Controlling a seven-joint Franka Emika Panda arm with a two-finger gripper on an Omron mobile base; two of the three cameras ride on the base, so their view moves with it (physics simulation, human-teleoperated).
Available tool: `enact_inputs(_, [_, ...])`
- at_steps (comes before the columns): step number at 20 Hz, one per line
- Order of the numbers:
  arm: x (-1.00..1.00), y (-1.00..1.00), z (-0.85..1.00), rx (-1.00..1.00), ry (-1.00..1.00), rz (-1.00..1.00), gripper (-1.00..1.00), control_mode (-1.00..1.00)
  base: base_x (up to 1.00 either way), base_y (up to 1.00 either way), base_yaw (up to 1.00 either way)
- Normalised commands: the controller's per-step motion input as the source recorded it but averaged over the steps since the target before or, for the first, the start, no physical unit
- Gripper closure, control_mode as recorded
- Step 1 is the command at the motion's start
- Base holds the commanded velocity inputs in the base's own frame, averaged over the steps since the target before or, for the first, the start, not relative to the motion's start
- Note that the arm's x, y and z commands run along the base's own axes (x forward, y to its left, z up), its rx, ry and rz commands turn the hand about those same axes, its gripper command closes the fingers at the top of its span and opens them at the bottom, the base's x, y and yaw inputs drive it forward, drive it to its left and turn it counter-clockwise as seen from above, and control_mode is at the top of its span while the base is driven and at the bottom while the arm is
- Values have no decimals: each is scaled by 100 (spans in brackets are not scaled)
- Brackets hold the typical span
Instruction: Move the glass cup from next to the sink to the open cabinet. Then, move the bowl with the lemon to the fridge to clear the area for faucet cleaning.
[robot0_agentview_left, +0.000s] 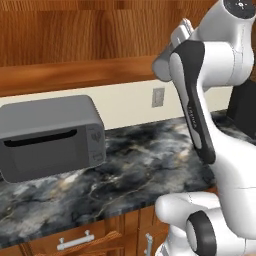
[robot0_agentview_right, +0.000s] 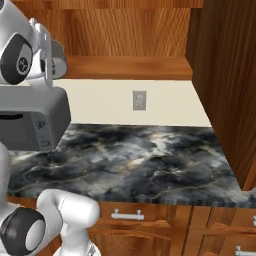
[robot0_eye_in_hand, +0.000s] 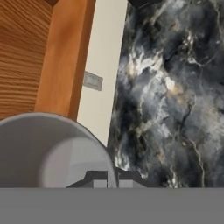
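Note:
The glass cup (robot0_eye_in_hand: 48, 151) looms large in the hand view as a greyish translucent tumbler, and my gripper (robot0_eye_in_hand: 106, 180) is shut on its rim. From the base cameras the glass cup (robot0_agentview_left: 161, 67) (robot0_agentview_right: 59, 65) hangs level with the front edge of the cabinet's thick plank shelf (robot0_agentview_left: 75, 75) (robot0_agentview_right: 130, 67). My hand (robot0_agentview_left: 181, 34) holds it from above and in front. In the hand view the cabinet shelf (robot0_eye_in_hand: 61, 57) runs along the left, beside the cup. The sink, bowl, lemon, fridge and faucet are out of view.
A grey boxy microwave (robot0_agentview_left: 50, 137) (robot0_agentview_right: 35, 122) stands on the dark marbled counter (robot0_agentview_left: 150, 160) (robot0_agentview_right: 140, 155) under the shelf. A wall outlet (robot0_agentview_left: 158, 97) (robot0_agentview_right: 139, 100) sits on the cream backsplash. A tall wooden panel (robot0_agentview_right: 225, 75) closes off the right. Base cupboards with silver handles (robot0_agentview_right: 127, 215) lie below.

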Motion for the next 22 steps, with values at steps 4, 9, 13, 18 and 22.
enact_inputs(4, [95,0,1,0,0,-1,100,-100,0,0,0])
enact_inputs(9, [88,0,2,0,4,-3,100,-100,0,0,0])
enact_inputs(13, [48,0,-8,-1,6,0,100,-100,0,0,0])
enact_inputs(18, [41,0,-20,-4,6,0,100,-100,0,0,0])
enact_inputs(22, [34,0,-27,-3,1,0,100,-100,0,0,0])
